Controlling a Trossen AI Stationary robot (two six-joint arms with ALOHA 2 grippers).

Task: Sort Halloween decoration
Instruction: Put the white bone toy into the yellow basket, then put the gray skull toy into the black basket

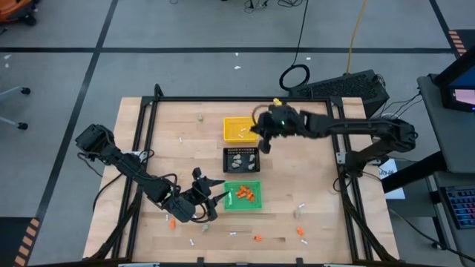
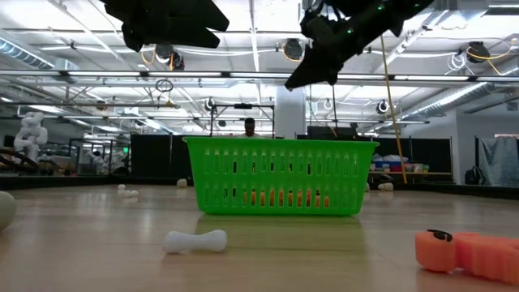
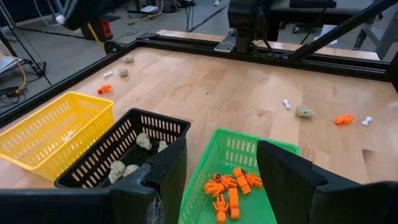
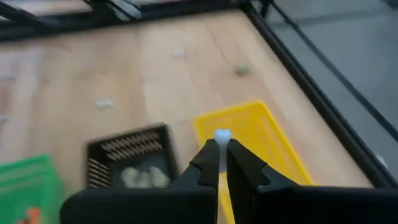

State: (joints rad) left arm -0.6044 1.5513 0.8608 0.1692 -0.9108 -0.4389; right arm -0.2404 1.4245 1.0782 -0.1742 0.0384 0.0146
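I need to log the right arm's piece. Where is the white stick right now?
The right gripper pinches the white stick above the yellow tray, beside the black tray.

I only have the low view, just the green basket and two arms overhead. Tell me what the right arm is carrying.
Observer: The right gripper is shut on a thin white stick, seen in its wrist view.
Operator: Say where it is over the trays.
Observer: From the high view, it is at the yellow tray, on its right edge.
Operator: Report the left arm.
Observer: The left gripper is open and empty beside the green tray, which holds orange bits.
Operator: And the black tray?
Observer: The black tray holds beige-grey lumps.
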